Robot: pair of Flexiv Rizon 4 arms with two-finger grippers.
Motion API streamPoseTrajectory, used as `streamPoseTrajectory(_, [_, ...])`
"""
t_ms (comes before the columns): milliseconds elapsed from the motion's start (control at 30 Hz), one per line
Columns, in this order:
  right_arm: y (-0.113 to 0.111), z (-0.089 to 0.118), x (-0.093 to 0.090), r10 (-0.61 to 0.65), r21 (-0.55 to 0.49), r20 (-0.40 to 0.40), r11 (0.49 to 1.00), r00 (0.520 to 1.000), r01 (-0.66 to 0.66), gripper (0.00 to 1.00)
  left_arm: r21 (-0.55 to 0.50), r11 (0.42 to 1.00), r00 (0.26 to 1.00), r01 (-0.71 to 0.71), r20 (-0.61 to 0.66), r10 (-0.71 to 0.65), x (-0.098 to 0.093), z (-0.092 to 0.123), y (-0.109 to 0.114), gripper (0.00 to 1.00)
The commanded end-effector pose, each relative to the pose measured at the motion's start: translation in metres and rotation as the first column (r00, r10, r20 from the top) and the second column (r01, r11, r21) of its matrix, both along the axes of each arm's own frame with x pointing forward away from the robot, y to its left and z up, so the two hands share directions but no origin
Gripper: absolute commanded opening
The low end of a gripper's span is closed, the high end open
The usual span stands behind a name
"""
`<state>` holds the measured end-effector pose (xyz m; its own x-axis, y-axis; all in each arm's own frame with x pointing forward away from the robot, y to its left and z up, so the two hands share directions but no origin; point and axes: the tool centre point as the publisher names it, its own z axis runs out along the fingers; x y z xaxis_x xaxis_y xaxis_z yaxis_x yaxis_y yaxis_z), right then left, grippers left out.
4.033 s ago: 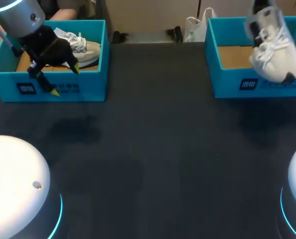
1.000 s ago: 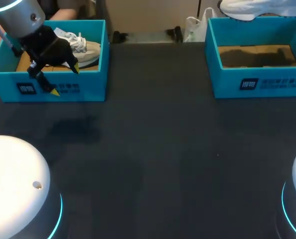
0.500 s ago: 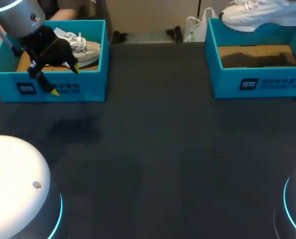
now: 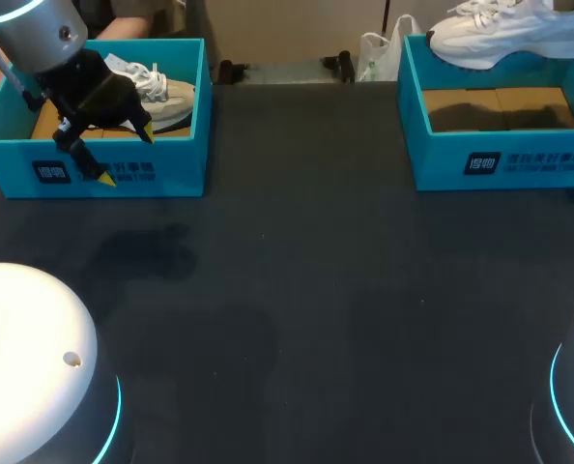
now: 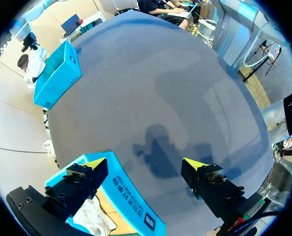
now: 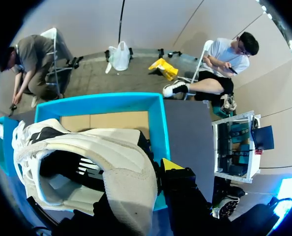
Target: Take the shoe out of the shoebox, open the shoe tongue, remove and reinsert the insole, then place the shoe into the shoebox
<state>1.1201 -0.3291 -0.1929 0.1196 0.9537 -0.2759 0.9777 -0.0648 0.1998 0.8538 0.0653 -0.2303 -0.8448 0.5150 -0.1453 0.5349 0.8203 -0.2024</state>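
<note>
My left gripper (image 4: 125, 157) hangs spread over the front wall of the left shoebox (image 4: 176, 169), which holds a beige shoe (image 4: 166, 97). My right gripper (image 6: 146, 172) pinches the heel of the white sneaker (image 4: 504, 29). The sneaker is in the air above the back wall of the right shoebox (image 4: 500, 159), its long axis lying across and its toe pointing toward the middle.
</note>
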Motion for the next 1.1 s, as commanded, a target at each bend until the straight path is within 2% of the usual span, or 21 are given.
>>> streamPoseTrajectory(33, [0.001,-0.017,-0.004,-0.008,-0.049,0.001,0.999,1.000,0.008,0.00,0.001,1.000,1.000,0.000,0.002,0.000,-0.001,0.000,0.001,1.00])
streamPoseTrajectory(267, [-0.009,-0.034,-0.003,-0.009,-0.021,-0.017,1.000,1.000,0.009,0.00,0.001,1.000,1.000,0.000,0.002,0.000,-0.001,0.000,0.001,1.00])
streamPoseTrajectory(500, [-0.010,-0.033,-0.005,0.002,-0.030,-0.013,1.000,1.000,-0.002,0.00,0.001,1.000,1.000,0.000,0.002,0.000,-0.001,0.000,0.001,1.00])
streamPoseTrajectory(733, [-0.002,-0.041,-0.011,0.014,-0.002,-0.019,1.000,1.000,-0.014,0.00,0.001,1.000,1.000,0.000,0.002,0.000,-0.001,0.000,0.001,1.00])
streamPoseTrajectory(900, [-0.001,-0.055,-0.007,0.000,0.030,-0.026,1.000,1.000,0.001,0.00,0.001,1.000,1.000,0.000,0.002,0.000,-0.001,0.000,0.001,1.00])
streamPoseTrajectory(1100, [-0.004,-0.064,-0.010,-0.011,0.013,-0.034,1.000,0.999,0.011,0.00,0.001,1.000,1.000,0.000,0.002,0.000,-0.001,0.000,0.001,1.00])
